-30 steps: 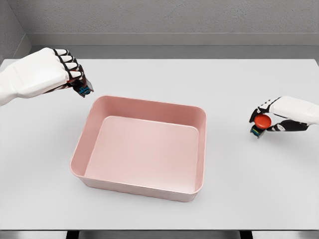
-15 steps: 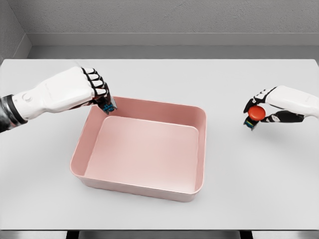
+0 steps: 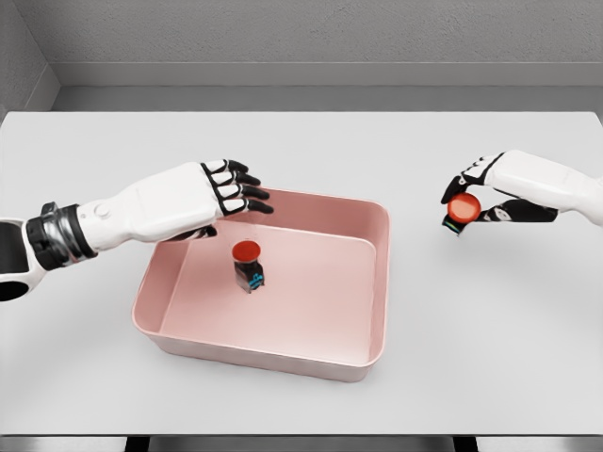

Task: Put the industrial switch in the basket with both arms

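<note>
A shallow, rounded-corner pink plastic basket (image 3: 372, 282) is seen at the centre of the frame, set on a plain white table (image 3: 471, 377). Inside it, left of its middle, an industrial switch with a round red button on a dark body (image 3: 249, 266) is shown; whether it is resting on the pink floor or just above it cannot be told. The white left hand (image 3: 203, 198) with black-jointed fingers is extended from the left edge over the basket's upper left corner, above the switch and apart from it. Its fingers (image 3: 243, 193) are stretched out nearly straight toward the right and nothing is held in them.

At the right of the frame, well apart from the basket, a second red-buttoned switch with a dark and green body (image 3: 461, 210) is gripped by the right hand (image 3: 499, 188) above the table. Its fingers are curled around the switch, with the red button faced up toward the camera.
</note>
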You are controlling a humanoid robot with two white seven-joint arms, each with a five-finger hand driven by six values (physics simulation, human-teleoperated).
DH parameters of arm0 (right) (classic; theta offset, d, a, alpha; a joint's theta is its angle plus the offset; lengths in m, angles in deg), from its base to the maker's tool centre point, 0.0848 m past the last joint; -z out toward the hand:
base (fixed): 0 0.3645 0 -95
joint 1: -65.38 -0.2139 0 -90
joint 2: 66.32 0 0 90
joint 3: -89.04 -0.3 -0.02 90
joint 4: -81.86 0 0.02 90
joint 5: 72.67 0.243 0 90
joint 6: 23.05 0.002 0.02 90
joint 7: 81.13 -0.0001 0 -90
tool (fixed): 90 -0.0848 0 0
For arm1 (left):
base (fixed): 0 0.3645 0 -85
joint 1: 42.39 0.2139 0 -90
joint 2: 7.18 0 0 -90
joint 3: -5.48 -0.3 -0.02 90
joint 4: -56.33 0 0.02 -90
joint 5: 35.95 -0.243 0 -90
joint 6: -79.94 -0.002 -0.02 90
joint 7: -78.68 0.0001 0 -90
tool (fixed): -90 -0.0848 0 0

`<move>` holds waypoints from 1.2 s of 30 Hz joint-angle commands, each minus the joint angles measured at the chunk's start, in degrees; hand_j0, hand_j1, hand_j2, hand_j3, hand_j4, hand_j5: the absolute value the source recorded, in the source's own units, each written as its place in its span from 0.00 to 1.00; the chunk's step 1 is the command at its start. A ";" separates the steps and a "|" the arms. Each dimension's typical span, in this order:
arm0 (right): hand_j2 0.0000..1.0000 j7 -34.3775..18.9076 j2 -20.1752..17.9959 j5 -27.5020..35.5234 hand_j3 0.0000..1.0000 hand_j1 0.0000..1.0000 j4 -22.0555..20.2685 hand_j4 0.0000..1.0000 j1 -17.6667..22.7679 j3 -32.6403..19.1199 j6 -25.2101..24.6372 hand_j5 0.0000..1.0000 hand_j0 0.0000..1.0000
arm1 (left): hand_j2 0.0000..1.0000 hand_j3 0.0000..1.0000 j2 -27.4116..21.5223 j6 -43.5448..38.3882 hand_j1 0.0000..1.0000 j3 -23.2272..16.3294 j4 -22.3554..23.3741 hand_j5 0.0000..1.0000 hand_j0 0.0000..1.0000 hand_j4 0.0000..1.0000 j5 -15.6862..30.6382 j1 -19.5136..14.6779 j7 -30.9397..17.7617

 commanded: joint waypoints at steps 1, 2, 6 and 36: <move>0.50 0.67 0.55 0.47 0.50 0.50 -0.53 0.50 -0.09 0.04 -0.12 0.50 0.50 | 1.00 1.00 -0.29 -0.04 1.00 0.21 -0.01 1.00 1.00 1.00 0.39 0.00 0.11; 0.50 0.67 0.64 0.47 0.50 0.50 -0.70 0.50 -0.09 0.04 -0.12 0.50 0.50 | 1.00 1.00 -0.46 -0.04 1.00 0.48 -0.01 1.00 1.00 1.00 0.56 0.00 0.11; 0.50 0.67 1.43 0.47 0.50 0.50 -1.23 0.50 -0.62 0.13 -0.12 0.50 0.50 | 1.00 1.00 -9.42 -0.04 1.00 0.83 -0.01 1.00 1.00 1.00 5.74 -2.72 0.02; 0.47 0.41 8.55 0.30 0.47 0.47 -6.06 0.47 -6.68 6.19 -0.12 0.47 0.47 | 1.00 1.00 -19.54 -0.04 1.00 0.74 0.08 1.00 1.00 1.00 8.21 -4.04 -3.23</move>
